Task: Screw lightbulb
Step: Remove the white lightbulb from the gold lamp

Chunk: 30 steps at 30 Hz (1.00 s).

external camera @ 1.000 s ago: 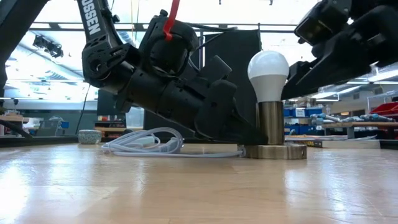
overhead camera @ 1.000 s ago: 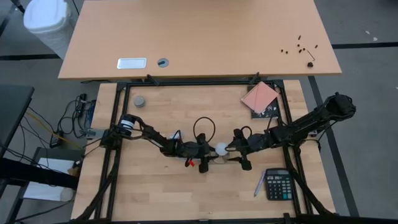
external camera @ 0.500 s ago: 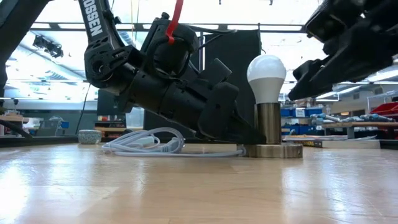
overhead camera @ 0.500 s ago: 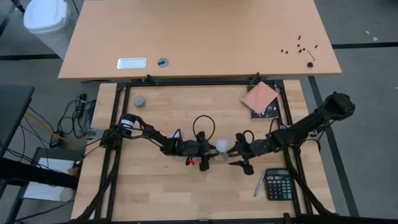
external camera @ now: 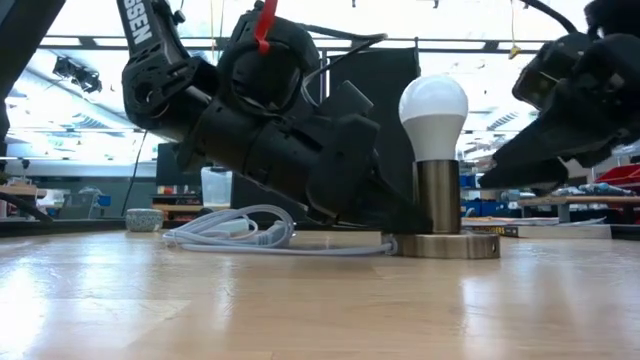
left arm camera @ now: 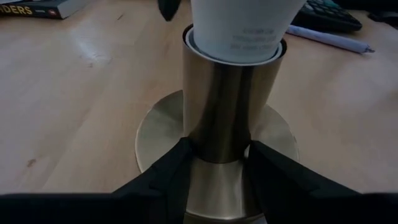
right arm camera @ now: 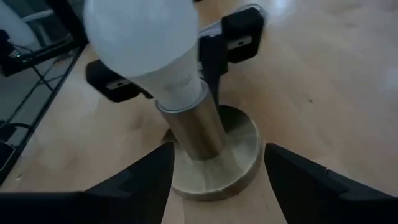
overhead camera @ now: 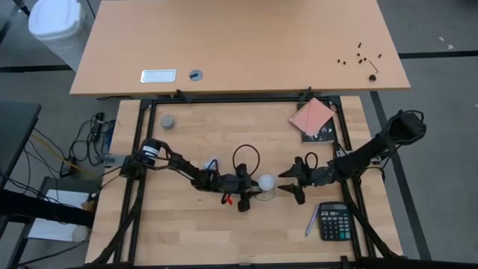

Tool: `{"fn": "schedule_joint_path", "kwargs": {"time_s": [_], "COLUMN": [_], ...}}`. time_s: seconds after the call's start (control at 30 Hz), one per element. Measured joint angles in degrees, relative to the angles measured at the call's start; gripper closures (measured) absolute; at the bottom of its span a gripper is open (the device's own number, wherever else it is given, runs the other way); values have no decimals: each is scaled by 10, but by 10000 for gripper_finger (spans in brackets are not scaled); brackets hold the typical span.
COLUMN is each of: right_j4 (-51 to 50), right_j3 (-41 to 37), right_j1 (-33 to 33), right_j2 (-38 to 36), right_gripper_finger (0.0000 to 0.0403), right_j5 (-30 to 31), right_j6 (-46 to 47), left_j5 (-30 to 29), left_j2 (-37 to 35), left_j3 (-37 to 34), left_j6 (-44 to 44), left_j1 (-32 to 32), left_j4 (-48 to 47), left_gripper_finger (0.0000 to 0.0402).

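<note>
The white lightbulb stands upright in the top of a brass socket, whose round foot rests flat on the wooden table. In the high view the lightbulb is near the table's middle. My left gripper reaches in from the left and is shut on the socket's stem, below the lightbulb. My right gripper stands open just right of the lightbulb, its fingers spread and clear of it. The high view also shows this gripper. My left gripper pinches the socket's brass stem between its two fingers, low down, just above the round foot. The fingers come from the table's left, slanting a little downward, and lie across the stem. The socket stands upright with its foot on the table.
A white cable lies coiled on the table behind my left arm. A calculator and a pen lie at the near right, and a pink book at the far right. A grey puck sits at the far left.
My right gripper has drawn back from the lightbulb toward the table's right edge. It has sunk lower and rolled about its own axis. The lightbulb stays upright in the socket, and my left gripper keeps its hold on the stem.
</note>
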Motion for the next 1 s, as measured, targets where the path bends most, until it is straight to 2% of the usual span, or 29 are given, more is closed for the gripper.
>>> {"fn": "schedule_joint_path", "kwargs": {"time_s": [0.17,0.3,0.43,0.57,0.8,1.0], "right_j4": [-10,-9,-6,5,48,95], "right_j3": [3,18,25,25,59,110], "right_j1": [44,80,106,117,96,83], "right_j2": [0,0,6,41,153,234], "right_gripper_finger": [144,144,144,144,144,144], "right_j5": [74,144,157,201,209,198], "right_j6": [17,-14,-35,-15,-29,-44], "left_j5": [-8,-29,-48,-79,-112,-110], "left_j2": [2,-1,-22,-56,-70,-71], "left_j3": [-2,-2,-2,-3,-3,-3], "left_j6": [-3,10,13,24,31,0], "left_j1": [-7,-8,-8,-8,-6,-6], "left_j4": [23,20,-34,-106,-133,-141], "left_gripper_finger": [236,236,236,236,236,236]}}
